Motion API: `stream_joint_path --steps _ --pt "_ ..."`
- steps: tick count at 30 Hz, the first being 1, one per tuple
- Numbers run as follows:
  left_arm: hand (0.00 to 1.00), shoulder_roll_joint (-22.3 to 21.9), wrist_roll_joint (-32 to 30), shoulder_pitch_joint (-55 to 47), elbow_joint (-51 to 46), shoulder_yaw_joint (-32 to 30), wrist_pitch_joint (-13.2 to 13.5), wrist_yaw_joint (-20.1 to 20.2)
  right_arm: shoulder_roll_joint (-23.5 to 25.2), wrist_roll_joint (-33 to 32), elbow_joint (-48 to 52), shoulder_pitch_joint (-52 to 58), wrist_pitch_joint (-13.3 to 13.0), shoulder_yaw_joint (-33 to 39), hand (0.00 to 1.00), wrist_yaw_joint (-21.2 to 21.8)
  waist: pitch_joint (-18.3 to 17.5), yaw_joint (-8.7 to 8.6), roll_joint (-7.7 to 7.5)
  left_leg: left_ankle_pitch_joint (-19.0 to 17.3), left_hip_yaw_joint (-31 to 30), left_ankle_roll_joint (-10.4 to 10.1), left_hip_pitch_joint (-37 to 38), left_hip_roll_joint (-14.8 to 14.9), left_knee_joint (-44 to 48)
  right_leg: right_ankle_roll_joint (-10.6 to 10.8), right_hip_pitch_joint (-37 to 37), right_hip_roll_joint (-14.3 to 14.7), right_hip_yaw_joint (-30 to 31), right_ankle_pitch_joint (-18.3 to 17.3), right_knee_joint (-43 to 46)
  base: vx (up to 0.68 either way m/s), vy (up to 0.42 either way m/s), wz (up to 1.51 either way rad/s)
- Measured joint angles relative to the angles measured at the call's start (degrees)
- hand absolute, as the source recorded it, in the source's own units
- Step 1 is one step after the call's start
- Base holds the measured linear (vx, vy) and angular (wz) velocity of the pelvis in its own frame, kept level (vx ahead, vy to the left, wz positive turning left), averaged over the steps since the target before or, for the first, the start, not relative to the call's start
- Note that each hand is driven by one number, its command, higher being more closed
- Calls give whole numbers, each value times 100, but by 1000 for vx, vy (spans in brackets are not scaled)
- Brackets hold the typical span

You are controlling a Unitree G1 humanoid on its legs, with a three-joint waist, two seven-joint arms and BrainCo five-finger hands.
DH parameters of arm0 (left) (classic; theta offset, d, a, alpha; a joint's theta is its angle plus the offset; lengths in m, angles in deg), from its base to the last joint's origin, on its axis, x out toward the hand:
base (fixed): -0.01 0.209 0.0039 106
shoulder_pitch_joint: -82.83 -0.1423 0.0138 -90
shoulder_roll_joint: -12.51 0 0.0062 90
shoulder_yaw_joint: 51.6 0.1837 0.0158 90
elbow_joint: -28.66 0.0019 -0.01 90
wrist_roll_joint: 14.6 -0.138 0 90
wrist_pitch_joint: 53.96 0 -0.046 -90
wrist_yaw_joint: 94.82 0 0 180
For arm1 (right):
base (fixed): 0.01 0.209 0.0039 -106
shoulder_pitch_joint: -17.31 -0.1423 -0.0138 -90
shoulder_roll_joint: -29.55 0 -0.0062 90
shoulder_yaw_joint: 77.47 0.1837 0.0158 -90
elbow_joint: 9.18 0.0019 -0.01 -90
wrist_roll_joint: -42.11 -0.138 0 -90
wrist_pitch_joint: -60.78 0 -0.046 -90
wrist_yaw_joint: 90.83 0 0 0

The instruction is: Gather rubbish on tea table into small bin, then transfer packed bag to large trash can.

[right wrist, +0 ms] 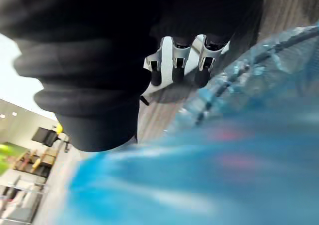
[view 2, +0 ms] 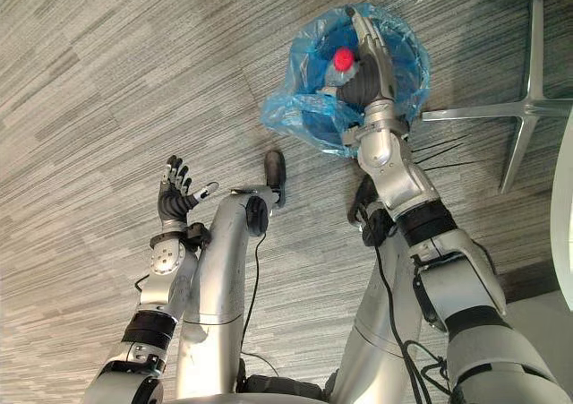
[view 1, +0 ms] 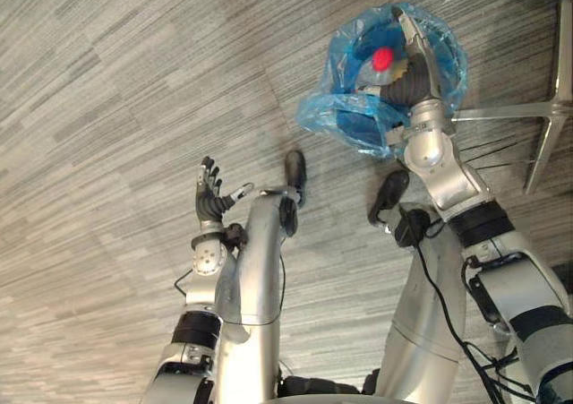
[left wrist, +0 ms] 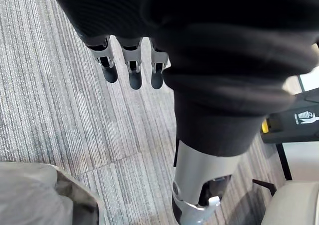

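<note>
Grey striped carpet floor [view 1: 107, 81] spreads under everything, seen from above. At the far right, the silver legs of a chair base [view 1: 537, 108] splay across it.

A blue plastic bag [view 1: 345, 117], crumpled and see-through, lines a small bin on the floor at the end of the outstretched right arm. The right hand [view 1: 414, 65] sits in the bag's mouth, with the plastic gathered round it. In its wrist view the fingers [right wrist: 174, 68] reach out fairly straight past the blue film instead of curling over it. The thumb is stretched out to the left over the bag's mouth.

The left hand [view 1: 211, 198] is held up lower left, well apart from the bag. Its fingers [left wrist: 132, 65] are loosely spread and it is empty.

Inside the bag lies a small red thing [view 1: 383, 58].

This looks like the first half of the job: rubbish is going into the small bin. A dark container [left wrist: 299, 122] at the edge of the left wrist view may be the large trash can. Next, the right hand needs to leave the bin and gather more rubbish.
</note>
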Motion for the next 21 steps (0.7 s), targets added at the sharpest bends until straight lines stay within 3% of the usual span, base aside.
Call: stream_joint_path --steps 2,9,14,21 --pt "0 35 -14 0 36 -75 -83 -14 33 104 496 314 -33 152 0 -86 14 -25 -112 -19 10 -32 110 1 -53 1 108 4 -4 -9 -57 -53 11 -2" --pt "0 26 -67 0 221 -98 -161 -7 18 413 640 1065 -211 246 0 150 11 -30 -203 40 13 -99 375 15 -289 -38 413 6 -92 33 -289 -38 6 2" --pt "0 25 -71 0 255 -91 -152 -8 28 897 -280 885 -200 92 0 307 12 -23 -205 66 -3 -90 408 15 -378 -93 465 5 -143 66 -381 0 0 0" --pt "0 75 -57 7 204 -30 17 -10 158 1375 -2194 47 146 -498 0 345 13 1 -203 66 -25 -104 273 1 -400 -55 325 -16 -169 32 -348 -9 2 1"
